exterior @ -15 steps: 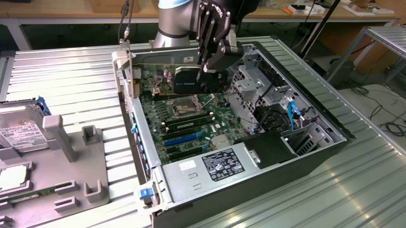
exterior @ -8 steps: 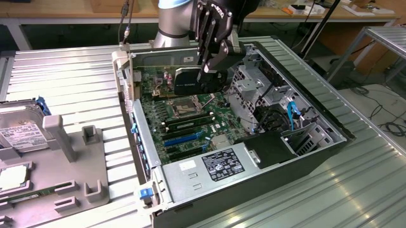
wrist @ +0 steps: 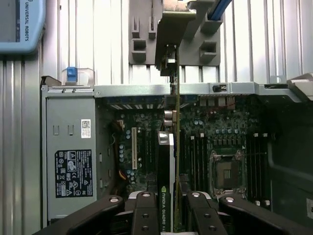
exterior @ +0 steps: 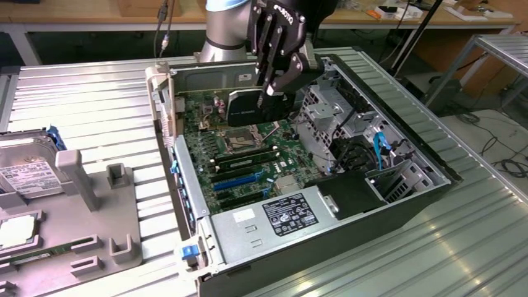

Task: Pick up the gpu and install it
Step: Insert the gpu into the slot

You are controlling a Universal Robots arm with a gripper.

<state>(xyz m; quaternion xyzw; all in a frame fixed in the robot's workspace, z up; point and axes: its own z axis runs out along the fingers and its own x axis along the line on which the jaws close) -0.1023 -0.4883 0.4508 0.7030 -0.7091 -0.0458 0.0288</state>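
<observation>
My gripper (exterior: 276, 91) hangs over the open computer case (exterior: 412, 154) and is shut on the gpu (exterior: 254, 106), a dark card with a black face held on edge. The card floats above the motherboard (exterior: 272, 154), near the CPU socket (exterior: 239, 140), and touches nothing below. In the wrist view the gpu (wrist: 167, 161) runs edge-on away from the gripper (wrist: 171, 218), clamped between the black fingers (wrist: 145, 211). Its silver bracket (wrist: 172, 29) reaches past the case's slotted wall (wrist: 146, 90). The blue expansion slots (exterior: 235, 180) lie lower on the board.
A silver power supply (exterior: 281, 216) with a black label fills the case's near end. Empty memory slots sit beside the socket. On the exterior view's left, a grey holder tray (exterior: 91, 210) carries a hard drive (exterior: 25, 170). Drive cages and cables (exterior: 363, 148) crowd the case's other side.
</observation>
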